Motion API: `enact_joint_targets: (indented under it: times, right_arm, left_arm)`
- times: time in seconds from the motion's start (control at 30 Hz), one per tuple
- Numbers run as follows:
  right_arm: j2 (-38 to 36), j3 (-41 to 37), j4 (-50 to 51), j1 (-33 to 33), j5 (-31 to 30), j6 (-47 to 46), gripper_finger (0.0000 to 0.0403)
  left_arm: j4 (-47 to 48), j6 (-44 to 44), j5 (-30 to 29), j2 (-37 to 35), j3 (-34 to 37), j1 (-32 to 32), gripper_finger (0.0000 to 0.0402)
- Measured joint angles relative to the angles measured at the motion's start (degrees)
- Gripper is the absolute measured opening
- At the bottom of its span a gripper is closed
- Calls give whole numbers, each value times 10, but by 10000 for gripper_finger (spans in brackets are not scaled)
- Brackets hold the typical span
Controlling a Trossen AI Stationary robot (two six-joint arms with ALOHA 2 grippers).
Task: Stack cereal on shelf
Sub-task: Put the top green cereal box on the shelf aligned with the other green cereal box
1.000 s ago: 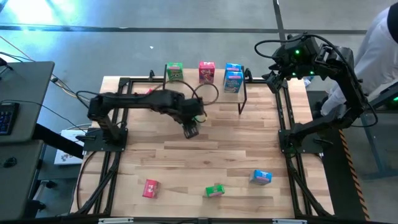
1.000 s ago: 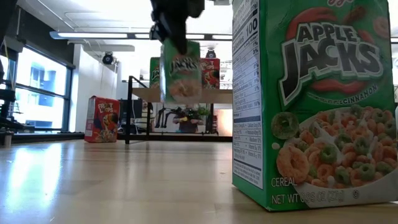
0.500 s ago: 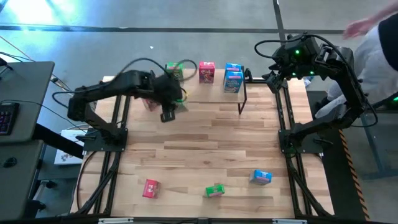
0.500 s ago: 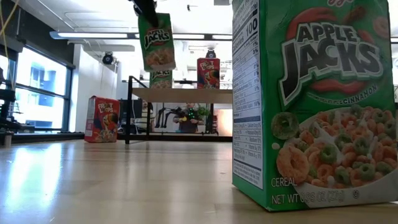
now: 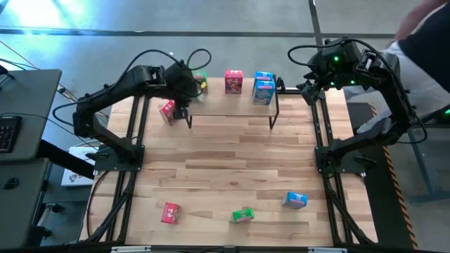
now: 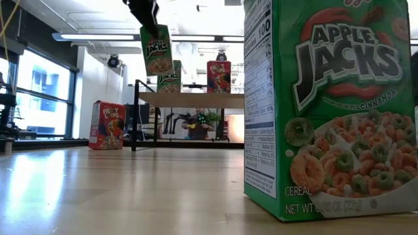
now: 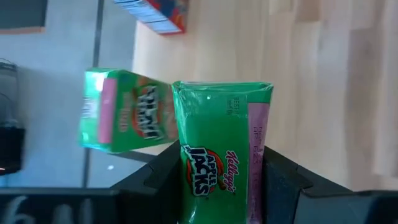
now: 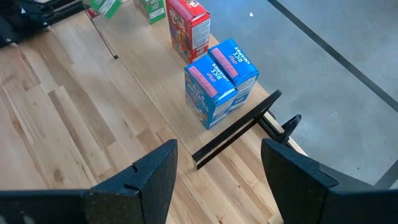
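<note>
Two dark jointed arms [image 5: 119, 88] with looping black cables, green lights

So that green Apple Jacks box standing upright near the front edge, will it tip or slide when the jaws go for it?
The green box stands upright on the bare table, so tipping looks possible. It is small printed cardboard, probably light, so a nudge may slide or spin it. The walls may dent under a hard squeeze, though the left gripper carries an identical box undeformed.
</note>
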State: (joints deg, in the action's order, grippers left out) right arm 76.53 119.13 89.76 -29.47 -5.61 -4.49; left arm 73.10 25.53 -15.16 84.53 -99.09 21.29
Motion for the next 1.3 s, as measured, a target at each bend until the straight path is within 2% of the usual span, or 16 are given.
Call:
enact_joint_targets:
  times: [0.3, 0.5, 0.97, 1.3]
  right_arm:
    - [0, 0, 0, 0, 0, 0, 225]
    - [0, 0, 0, 0, 0, 0, 225]
    - [0, 0, 0, 0, 0, 0, 225]
    - [0, 0, 0, 0, 0, 0, 225]
  left_arm:
    - [-40, 52, 11, 7, 0, 36, 152]
    - [-39, 52, 30, 22, 0, 39, 152]
    - [-34, 86, 31, 64, 0, 55, 152]
    - [-35, 87, 63, 70, 0, 74, 152]
